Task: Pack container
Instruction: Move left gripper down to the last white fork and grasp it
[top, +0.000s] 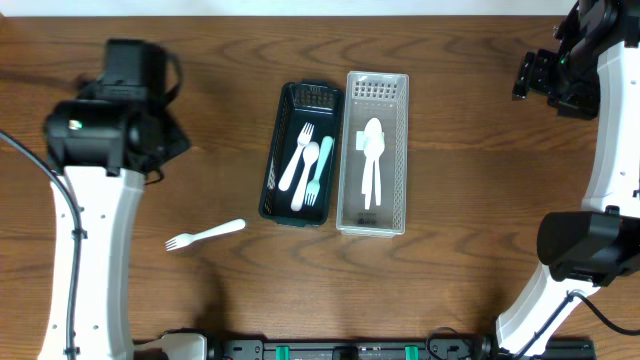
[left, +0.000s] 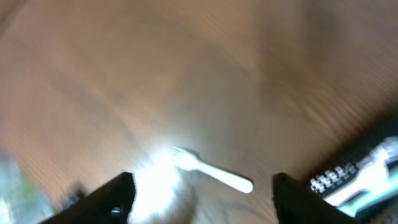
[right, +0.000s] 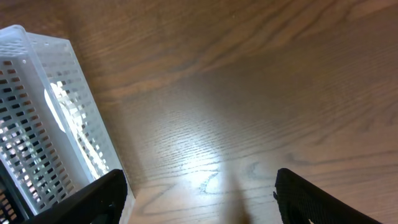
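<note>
- While you read the left wrist view, allow for its blur. It shows the left gripper (left: 202, 199) with its fingers spread wide and nothing between them.
- You find the loose white fork (top: 205, 235) lying flat on the table (top: 450, 120), on the left arm's side and with its handle end close to the dark basket.
- In the left wrist view, the fork lies ahead of the spread fingers and touches neither.
- The dark basket (top: 312, 96) holds three cutlery pieces (top: 305, 165) lying lengthwise: two white and one teal.
- The white basket (top: 376, 88) stands just beside the dark basket, toward the right arm, and holds white spoons (top: 371, 160).
- The right gripper (right: 199, 205) is spread wide and empty above bare wood, apart from the white basket.
</note>
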